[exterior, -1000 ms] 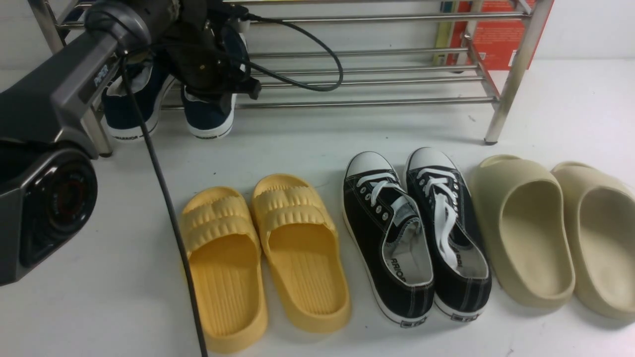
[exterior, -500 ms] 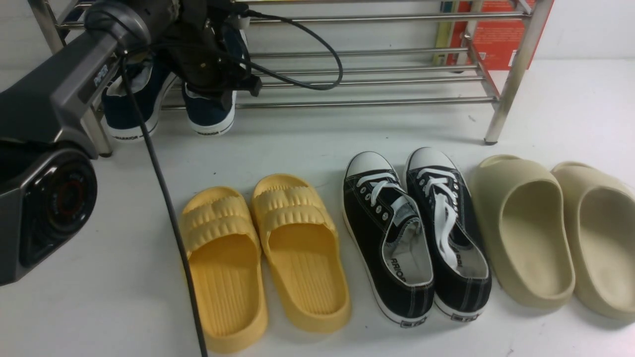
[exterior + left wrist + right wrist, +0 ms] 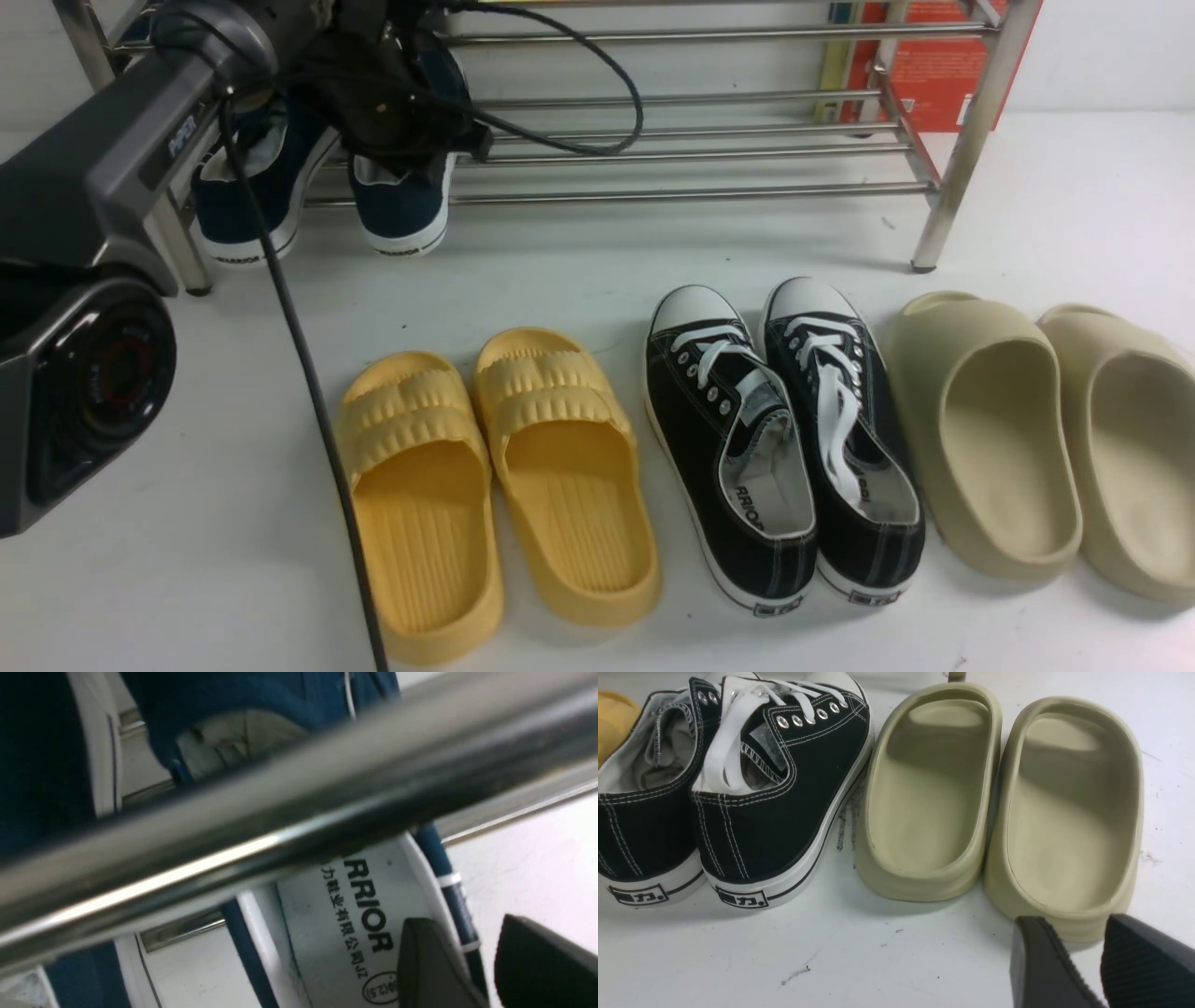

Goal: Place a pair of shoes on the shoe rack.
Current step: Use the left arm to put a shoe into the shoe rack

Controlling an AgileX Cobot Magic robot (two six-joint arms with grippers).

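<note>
Bright, even light casts soft shadows while glare streaks the shoe rack [image 3: 187, 868] (blurred close up).

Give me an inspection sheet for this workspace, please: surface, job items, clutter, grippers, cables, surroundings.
Surface: white table, faint scuffs.
Job's things: navy slip-ons on the lowest shelf of the shoe rack, left end, heels overhanging.
Clutter: yellow slides, black lace-up sneakers, beige slides in a row before the rack.
Grippers: left gripper open, astride one navy heel; right gripper open, empty, near a beige heel.
Cables: black cables, one looping across rack bars, one trailing past yellow slides.
Surroundings: red box behind rack.
</note>
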